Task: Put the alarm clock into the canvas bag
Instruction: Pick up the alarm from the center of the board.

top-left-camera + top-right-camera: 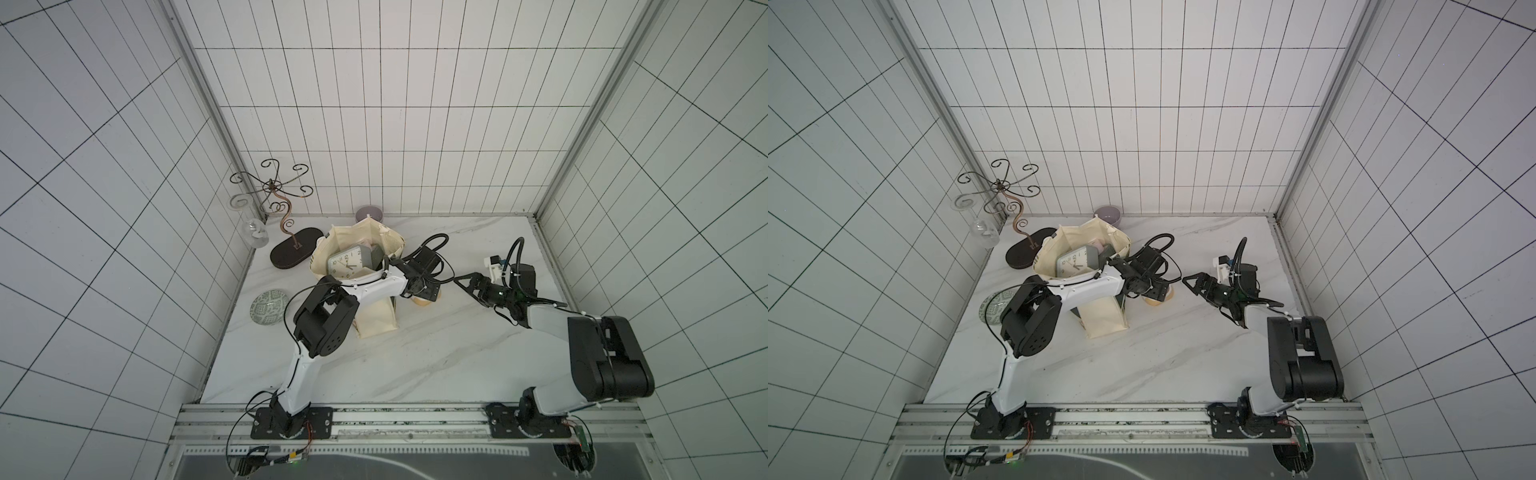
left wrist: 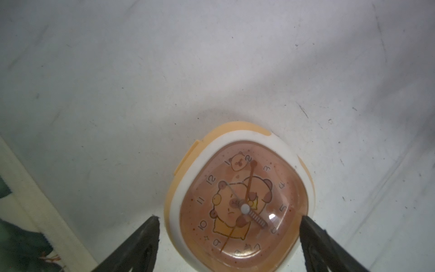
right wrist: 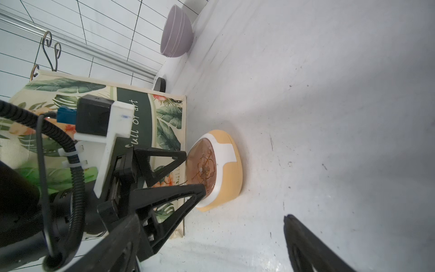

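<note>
Two clocks: a grey clock [image 1: 347,261] sits in the canvas bag [image 3: 169,113]; the orange alarm clock [image 2: 240,200] lies face-up just right of it, my left gripper [image 2: 230,218] spread astride it, I'd say ready to pinch. Farther right, my right gripper [image 1: 464,286] gapes idle.

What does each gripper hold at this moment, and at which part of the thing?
Nothing is held. The left gripper stands open around the orange alarm clock, which lies face up on the table; the right gripper is open and empty.
</note>
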`<act>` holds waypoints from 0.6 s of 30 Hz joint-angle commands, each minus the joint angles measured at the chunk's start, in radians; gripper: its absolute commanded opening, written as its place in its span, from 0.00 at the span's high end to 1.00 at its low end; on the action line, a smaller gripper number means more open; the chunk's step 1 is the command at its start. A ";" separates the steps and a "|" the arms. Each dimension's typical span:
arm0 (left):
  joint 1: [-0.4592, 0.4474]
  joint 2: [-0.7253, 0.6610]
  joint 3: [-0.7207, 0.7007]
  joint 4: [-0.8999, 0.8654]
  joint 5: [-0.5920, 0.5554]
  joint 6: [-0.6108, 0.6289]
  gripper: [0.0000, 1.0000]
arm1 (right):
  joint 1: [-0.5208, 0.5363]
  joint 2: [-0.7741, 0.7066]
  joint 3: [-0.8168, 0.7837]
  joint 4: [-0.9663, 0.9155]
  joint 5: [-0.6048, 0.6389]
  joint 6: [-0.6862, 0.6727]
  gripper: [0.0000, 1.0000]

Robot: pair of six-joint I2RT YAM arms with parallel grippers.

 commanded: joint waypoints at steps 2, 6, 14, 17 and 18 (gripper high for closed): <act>0.001 0.029 -0.031 0.057 0.107 -0.034 0.09 | 0.005 -0.001 -0.035 0.014 0.013 0.007 0.05; -0.023 0.044 -0.024 0.109 0.215 -0.038 0.10 | -0.007 -0.035 -0.047 -0.024 0.041 -0.013 0.05; -0.076 0.057 0.042 0.155 0.312 -0.041 0.16 | -0.060 -0.150 -0.100 -0.141 0.091 -0.081 0.06; -0.062 0.011 0.002 0.186 0.258 -0.042 0.18 | -0.082 -0.172 -0.113 -0.161 0.093 -0.096 0.09; -0.055 -0.001 -0.010 0.198 0.248 -0.043 0.19 | -0.086 -0.169 -0.113 -0.160 0.084 -0.096 0.11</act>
